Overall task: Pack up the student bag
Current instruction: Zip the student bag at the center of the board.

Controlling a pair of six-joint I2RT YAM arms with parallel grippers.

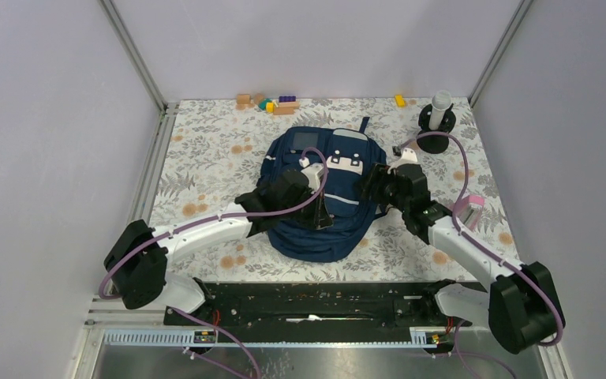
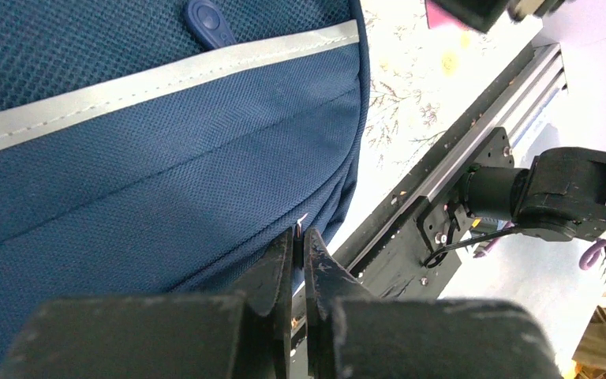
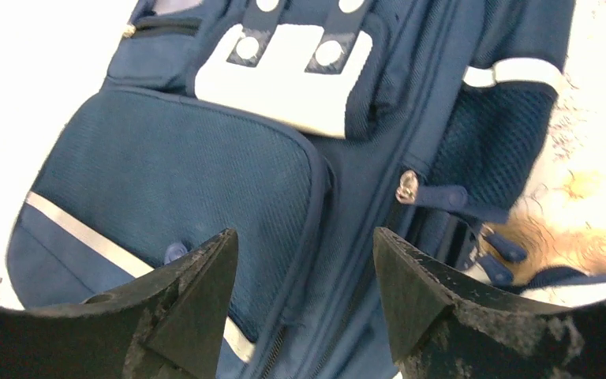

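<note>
The student bag (image 1: 327,197), a navy-blue backpack with white patches and a reflective stripe, lies flat mid-table. My left gripper (image 1: 320,215) rests on its lower front. In the left wrist view this gripper (image 2: 301,233) is shut at the bag's (image 2: 166,158) lower seam, pinching a thin sliver with a light tip that looks like a zipper pull. My right gripper (image 1: 372,184) hovers over the bag's right side. The right wrist view shows it (image 3: 304,241) open, nothing between the fingers, above the bag's (image 3: 189,174) zip line, with a metal zipper slider (image 3: 406,187) a little further on.
Coloured toy blocks (image 1: 272,103) and a yellow block (image 1: 399,100) lie along the back edge. A black stand with a white cylinder (image 1: 439,114) is at the back right. A pink object (image 1: 473,207) sits beside the right arm. A black rail (image 1: 323,300) runs along the near edge.
</note>
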